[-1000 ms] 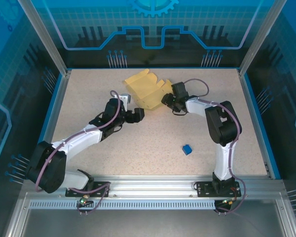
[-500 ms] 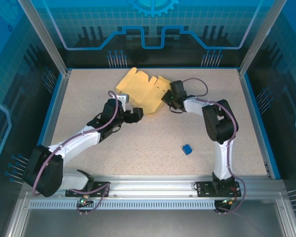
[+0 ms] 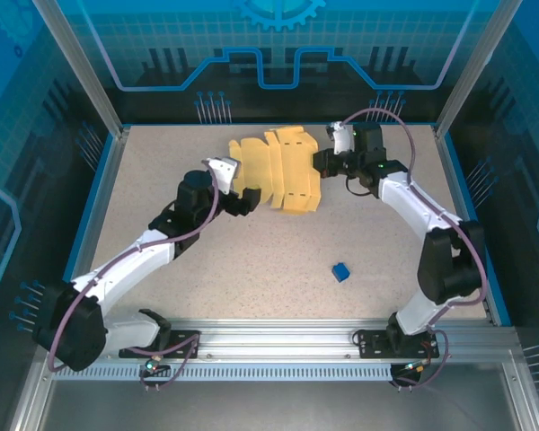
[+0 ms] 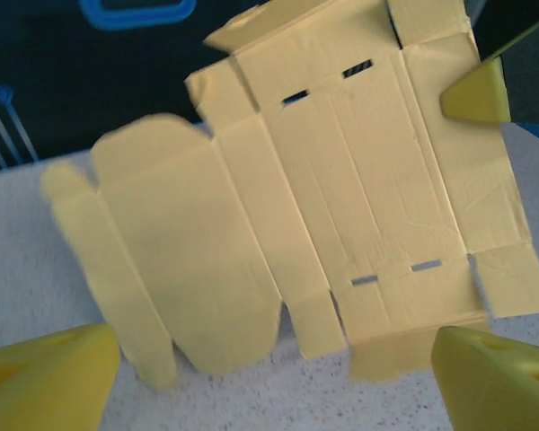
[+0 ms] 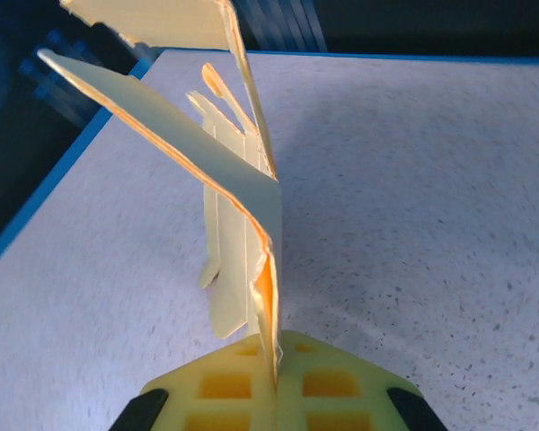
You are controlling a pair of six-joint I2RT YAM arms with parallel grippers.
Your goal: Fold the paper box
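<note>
One paper box (image 3: 283, 171), pale yellow card, opened out into a creased sheet of panels and tabbed flaps; we place it at the far middle of the table (image 3: 207, 269), nearer the back edge than the arms' bases. In the left wrist view the paper box (image 4: 341, 206) shows four short slots, two towards its far end and two towards its near end; we read no print on it. The right gripper (image 3: 322, 162) is clamped on the sheet's right edge; in its own view the right gripper (image 5: 277, 377) has both yellow pads pressed together on the card, and the paper box (image 5: 242, 206) rises from them on edge, bowed, its panels clear of the surface there. The left gripper (image 3: 241, 201) sits just beside the sheet's near left side, spread wide and holding nothing; the left gripper (image 4: 274, 377) shows a pad at either lower corner with a flap reaching between them. One small blue cube (image 3: 340, 271) lies well apart, nearer us on the right. A blue rim (image 3: 99, 193) bounds the speckled table.
</note>
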